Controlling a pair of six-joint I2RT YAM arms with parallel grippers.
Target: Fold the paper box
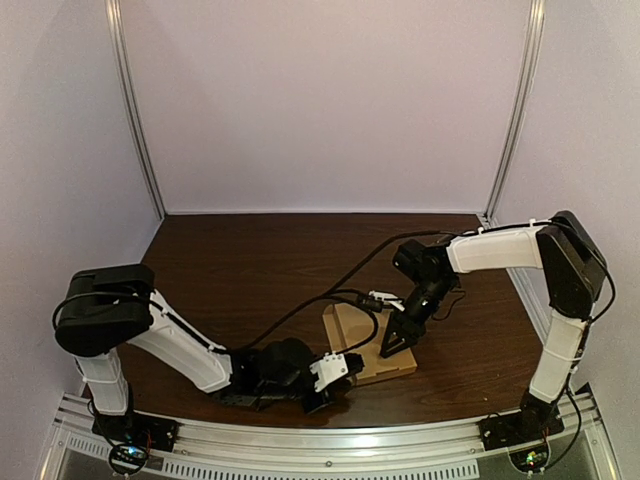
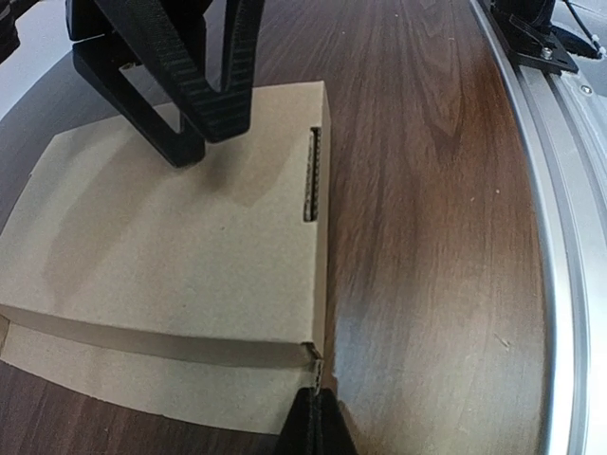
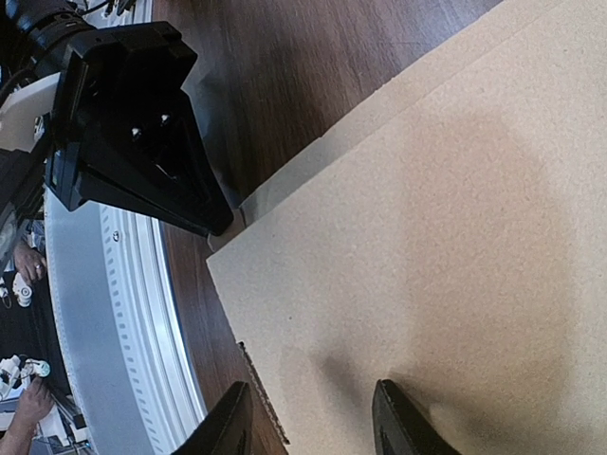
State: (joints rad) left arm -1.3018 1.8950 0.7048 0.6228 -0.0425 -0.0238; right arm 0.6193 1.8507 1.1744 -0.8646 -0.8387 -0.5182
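1. Dark brown wood makes up the table (image 1: 230, 270), the largest thing in view. A silver rail (image 2: 560, 246) runs along its near edge.
2. Tan cardboard, the paper box (image 1: 378, 366) lies flat on the table close to that near edge, a little right of centre and between the two arms. In the left wrist view, its top panel overlaps a lower flap on the side nearest the camera.
3. Coming down from above, the right gripper (image 3: 313, 425) has its fingers (image 2: 223, 104) spread apart. It is released and grasps nothing, and one tip is over the top face of the box.
4. Low over the table, the left gripper (image 2: 313, 417) has its tip at the corner of the box nearest the rail. Its two fingers are clenched together. Whether any cardboard edge is caught between them cannot be told.
5. Smallest is a narrow slot (image 2: 311, 175), cut through the top panel just inside its rail-side edge.
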